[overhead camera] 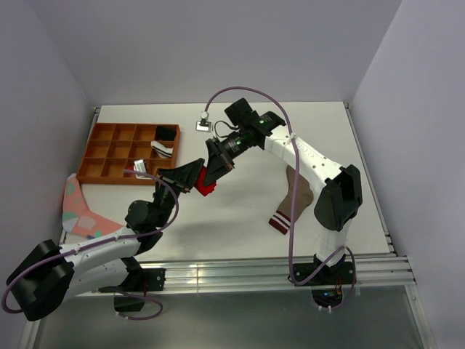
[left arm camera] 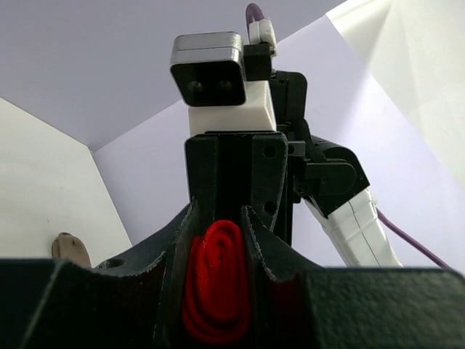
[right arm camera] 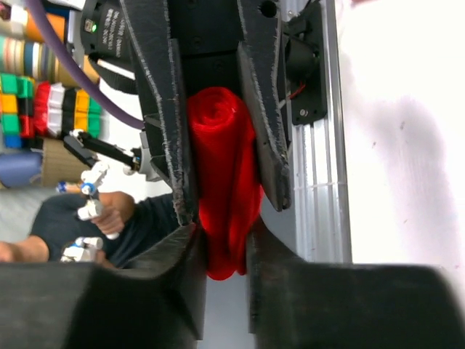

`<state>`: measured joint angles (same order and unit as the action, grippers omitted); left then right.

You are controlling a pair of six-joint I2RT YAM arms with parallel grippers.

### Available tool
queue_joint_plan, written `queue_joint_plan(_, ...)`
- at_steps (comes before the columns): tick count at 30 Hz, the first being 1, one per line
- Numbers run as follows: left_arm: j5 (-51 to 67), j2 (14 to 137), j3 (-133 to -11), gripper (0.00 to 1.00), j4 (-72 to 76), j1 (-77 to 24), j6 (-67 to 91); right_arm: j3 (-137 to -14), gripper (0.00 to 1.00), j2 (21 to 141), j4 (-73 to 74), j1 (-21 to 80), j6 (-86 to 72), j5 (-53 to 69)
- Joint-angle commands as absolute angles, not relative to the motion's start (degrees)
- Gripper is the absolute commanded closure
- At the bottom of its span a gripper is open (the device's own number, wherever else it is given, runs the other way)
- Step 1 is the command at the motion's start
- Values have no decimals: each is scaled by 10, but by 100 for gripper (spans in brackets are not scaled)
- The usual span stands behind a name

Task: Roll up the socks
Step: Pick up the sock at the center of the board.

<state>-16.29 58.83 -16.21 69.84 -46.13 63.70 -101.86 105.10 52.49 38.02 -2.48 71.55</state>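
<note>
The bright red sock (overhead camera: 205,187) is rolled into a tight bundle and held above the middle of the table. My left gripper (overhead camera: 195,177) is shut on it from the near left. My right gripper (overhead camera: 216,166) meets it from the far right, and its fingers press both sides of the same roll. In the left wrist view the roll's spiral end (left arm camera: 218,283) shows between my left gripper's (left arm camera: 218,240) fingers. In the right wrist view the red roll (right arm camera: 221,182) hangs between my right gripper's (right arm camera: 221,247) fingers. The tan-brown sock (overhead camera: 294,198) lies flat on the table under the right arm, striped cuff nearest me.
An orange-brown compartment tray (overhead camera: 91,156) stands at the back left with a few small items in its right cells. A pink and teal sock (overhead camera: 76,207) lies at the table's left edge. An aluminium rail (overhead camera: 276,269) runs along the near edge.
</note>
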Motion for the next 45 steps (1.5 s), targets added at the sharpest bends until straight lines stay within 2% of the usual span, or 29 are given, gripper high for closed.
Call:
queue_joint_plan(1,-156,586,-173,100,701,-459,632,-1035,86,1018,535,393,-23,703)
queue_joint_plan(2,-158,584,-173,100,691,-460,632,-1034,95,1017,534,392,-24,693)
queue_joint_plan(4,-160,575,-174,98,682,-459,629,-1036,100,1013,533,393,-21,680)
queue_joint_plan(5,-164,565,-176,88,668,-460,628,-1037,100,1012,533,392,-20,669)
queue_joint_plan(7,-174,552,-178,81,647,-460,621,-1037,100,1008,533,392,-22,659)
queue_joint_plan(8,-184,537,-177,73,633,-459,618,-1038,100,1008,532,392,-24,654)
queue_joint_plan(13,-195,502,-182,67,596,-459,593,-1042,100,1009,534,392,-24,639)
queue_joint_plan(16,-193,490,-183,57,586,-459,590,-1049,100,1014,538,392,-22,631)
queue_joint_plan(20,-200,475,-175,50,573,-459,589,-1056,100,1013,539,392,-20,620)
queue_joint_plan(38,-185,408,-146,47,497,-457,592,-1075,100,1015,540,385,-27,591)
queue_joint_plan(45,-154,429,-152,47,497,-458,597,-1076,100,1015,538,385,-31,592)
